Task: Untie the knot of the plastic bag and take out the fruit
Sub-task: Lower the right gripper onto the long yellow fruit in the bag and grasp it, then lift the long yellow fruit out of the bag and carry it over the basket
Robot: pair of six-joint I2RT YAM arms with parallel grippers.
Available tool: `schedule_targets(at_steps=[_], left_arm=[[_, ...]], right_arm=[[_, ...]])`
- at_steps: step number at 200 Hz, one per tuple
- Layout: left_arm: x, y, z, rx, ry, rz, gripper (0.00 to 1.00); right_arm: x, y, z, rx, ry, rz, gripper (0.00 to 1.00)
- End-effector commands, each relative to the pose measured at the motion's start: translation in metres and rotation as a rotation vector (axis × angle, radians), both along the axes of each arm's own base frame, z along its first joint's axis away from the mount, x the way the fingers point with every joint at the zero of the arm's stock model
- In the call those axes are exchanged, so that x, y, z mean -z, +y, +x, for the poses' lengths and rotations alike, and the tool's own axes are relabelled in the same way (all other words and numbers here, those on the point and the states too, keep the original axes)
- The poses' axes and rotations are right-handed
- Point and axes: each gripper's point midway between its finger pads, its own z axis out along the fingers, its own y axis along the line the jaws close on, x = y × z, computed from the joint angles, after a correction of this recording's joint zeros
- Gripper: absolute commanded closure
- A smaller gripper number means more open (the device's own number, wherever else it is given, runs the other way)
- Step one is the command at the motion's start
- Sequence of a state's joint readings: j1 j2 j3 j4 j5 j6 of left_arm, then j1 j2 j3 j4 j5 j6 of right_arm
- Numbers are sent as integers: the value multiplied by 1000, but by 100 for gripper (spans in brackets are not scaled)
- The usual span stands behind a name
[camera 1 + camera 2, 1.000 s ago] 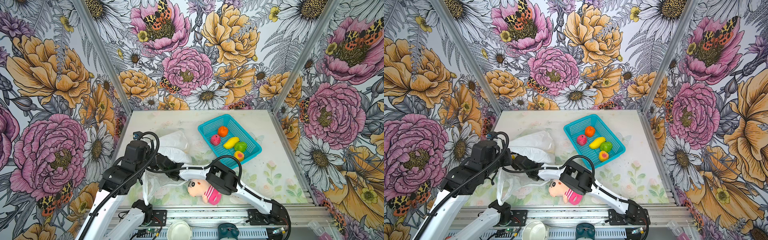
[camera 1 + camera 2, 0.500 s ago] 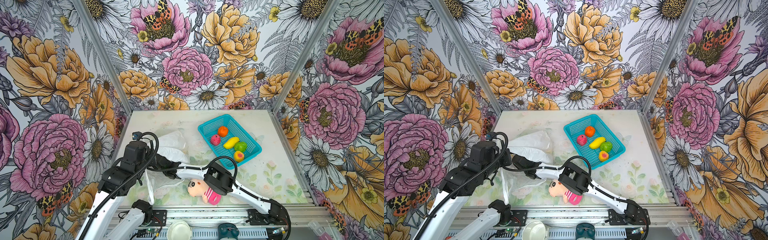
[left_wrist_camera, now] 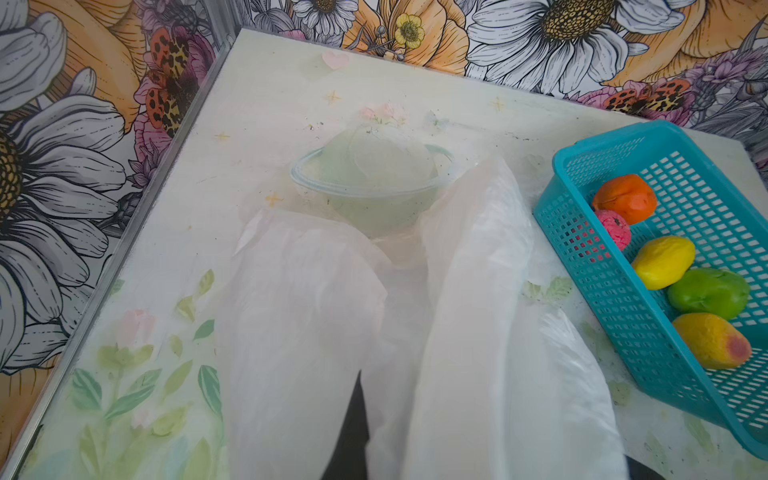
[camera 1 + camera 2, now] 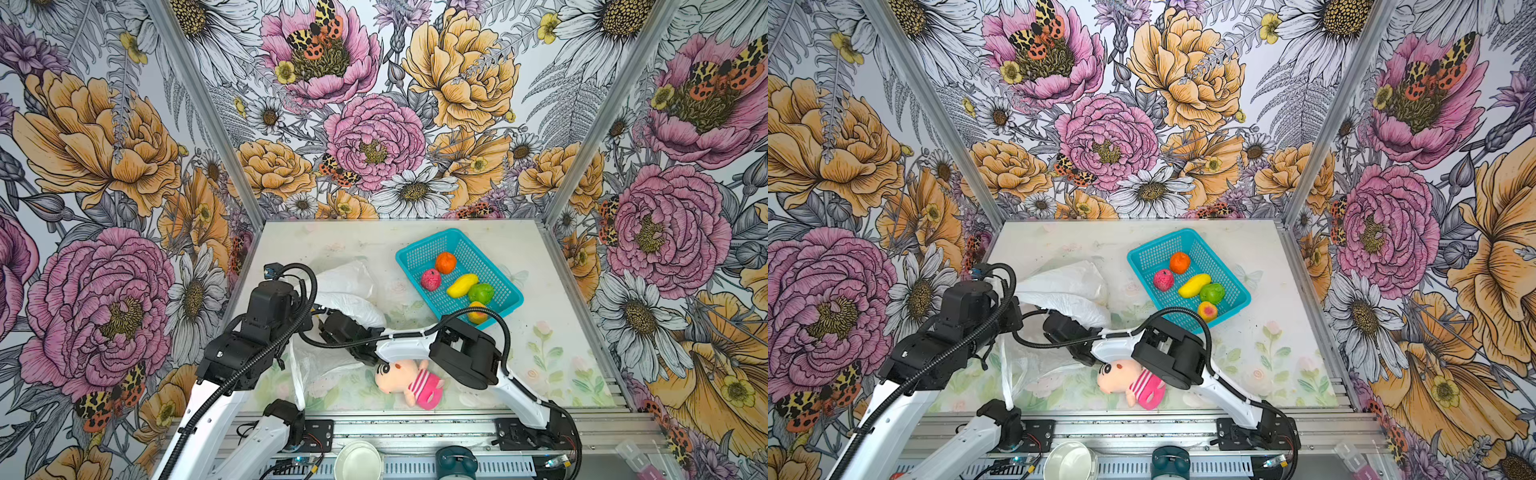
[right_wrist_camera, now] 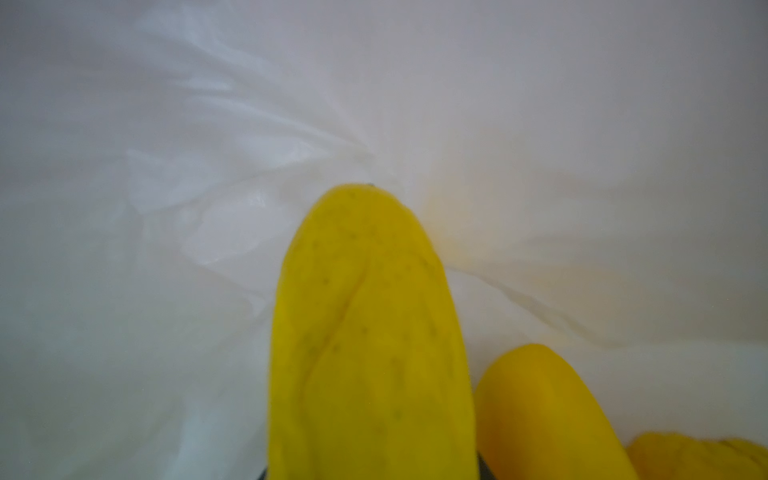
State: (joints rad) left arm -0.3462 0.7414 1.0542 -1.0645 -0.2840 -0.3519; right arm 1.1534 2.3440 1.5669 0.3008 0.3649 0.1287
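Narrows the right jaws from wide over the last second, deep inside the plastic bag (image 4: 349, 278) on the counter (image 4: 548, 299). Not yet pinching the long yellow fruit (image 5: 370, 332) filling the right wrist view. Keeps the left jaws pressed together on the bag's edge, holding its mouth up. Suggests a sixth fruit leaving for the basket (image 4: 424, 243), already carrying five.

Crumpled plastic bag (image 3: 469, 291), fruit (image 3: 665, 266) in basket (image 3: 623, 316)
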Motion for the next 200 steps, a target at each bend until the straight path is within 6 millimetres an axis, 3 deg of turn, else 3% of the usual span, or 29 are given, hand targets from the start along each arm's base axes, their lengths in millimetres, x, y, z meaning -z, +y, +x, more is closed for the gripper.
schedule_targets(at_steps=[1, 24, 52, 94, 119, 161, 182, 200], left_arm=[[-4, 4, 4, -31, -28, -1, 100], [-4, 4, 4, -31, -28, -1, 100], [-5, 6, 4, -37, -34, 2, 100], [-2, 9, 6, -52, -22, 8, 100], [-2, 9, 6, -55, -22, 9, 100], [-3, 10, 6, -59, -26, 8, 100], [-4, 11, 4, -60, -33, 7, 100], [-4, 11, 4, -61, -35, 7, 100]], right_arm=[[-60, 0, -8, -28, -69, 159, 60], [-66, -11, -17, -49, -66, 181, 62], [-83, -19, -50, -161, -101, 232, 63], [-133, -42, -111, -323, -220, 322, 63], [-164, -65, -128, -352, -246, 377, 65], [-208, -120, -138, -312, -321, 446, 66], [-226, -153, -128, -210, -348, 481, 66], [-235, -180, -106, -105, -332, 492, 70]])
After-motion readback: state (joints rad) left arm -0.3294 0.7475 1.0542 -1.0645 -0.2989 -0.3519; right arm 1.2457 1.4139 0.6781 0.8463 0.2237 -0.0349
